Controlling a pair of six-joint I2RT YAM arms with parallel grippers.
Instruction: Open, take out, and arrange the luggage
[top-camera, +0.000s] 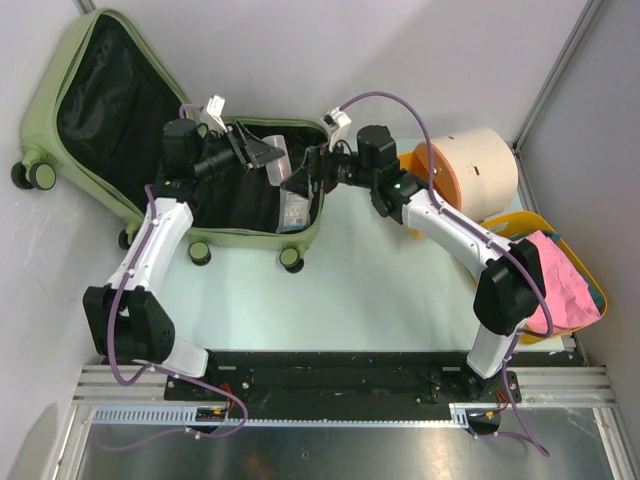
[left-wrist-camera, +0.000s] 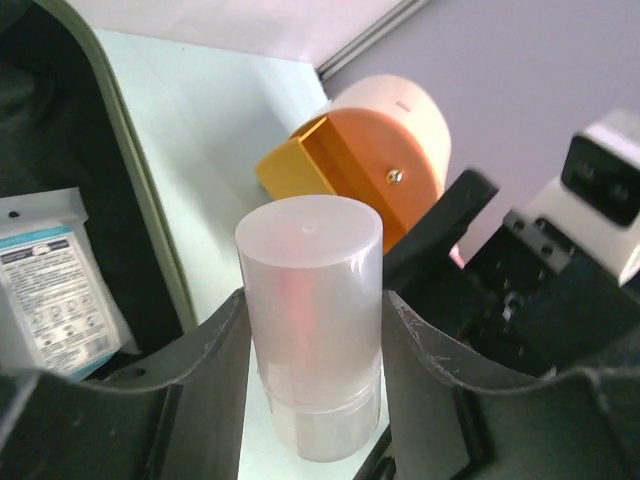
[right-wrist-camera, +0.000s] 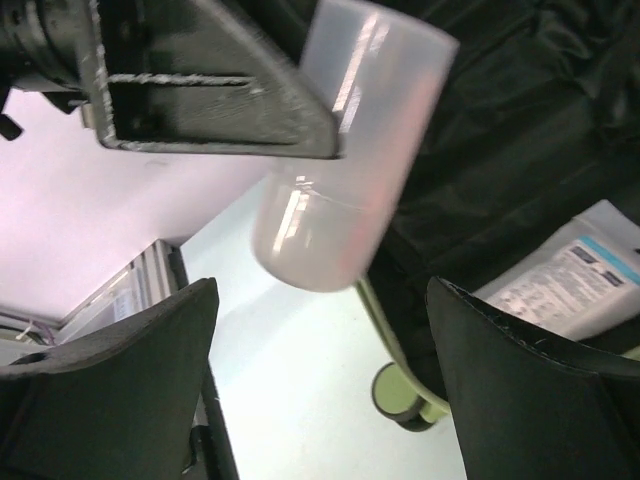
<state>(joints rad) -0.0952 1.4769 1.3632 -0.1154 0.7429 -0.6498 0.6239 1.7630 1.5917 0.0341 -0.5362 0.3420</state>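
Observation:
The pale green luggage (top-camera: 40, 100) lies open at the back left, its black lining (right-wrist-camera: 520, 120) showing. My left gripper (top-camera: 265, 155) is shut on a frosted translucent cylinder (left-wrist-camera: 312, 300), held off the surface over the right part of the luggage's lining. Both fingers (left-wrist-camera: 215, 350) press its sides. My right gripper (top-camera: 312, 172) faces it from the right and stands open (right-wrist-camera: 320, 290), just below the cylinder (right-wrist-camera: 350, 150) and not touching it. A white printed packet (left-wrist-camera: 50, 280) lies on the lining.
A cream drum with an orange face (top-camera: 480, 165) lies at the back right. In front of it stands a yellow basket (top-camera: 505, 220) holding pink cloth (top-camera: 555, 280). The luggage wheels (right-wrist-camera: 395, 395) rest on the pale table.

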